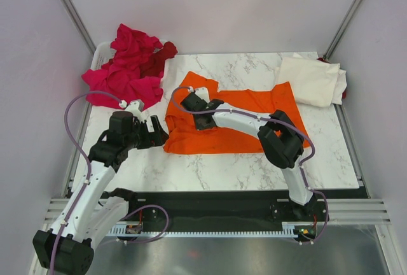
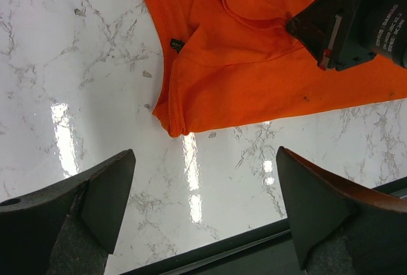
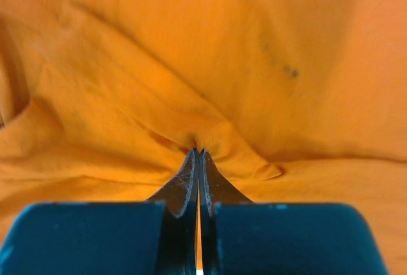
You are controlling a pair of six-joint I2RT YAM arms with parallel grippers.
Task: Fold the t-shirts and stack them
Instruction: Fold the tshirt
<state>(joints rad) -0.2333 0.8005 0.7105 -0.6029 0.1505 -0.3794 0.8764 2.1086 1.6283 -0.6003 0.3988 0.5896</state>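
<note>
Right gripper (image 3: 198, 155) pinched tight on a raised fold of the orange t-shirt (image 1: 245, 132) near its left end; shirt lies mid marble table (image 1: 210, 167), long axis left-right. Left gripper (image 2: 203, 160) jaws wide, holding nothing, just left of the shirt's near-left corner (nearer arm for that edge)

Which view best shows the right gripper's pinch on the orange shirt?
Right wrist: the right gripper is shut on a puckered fold of the orange shirt. Top external shows it from above, the pinch hidden; left wrist shows only its dark body.
</note>
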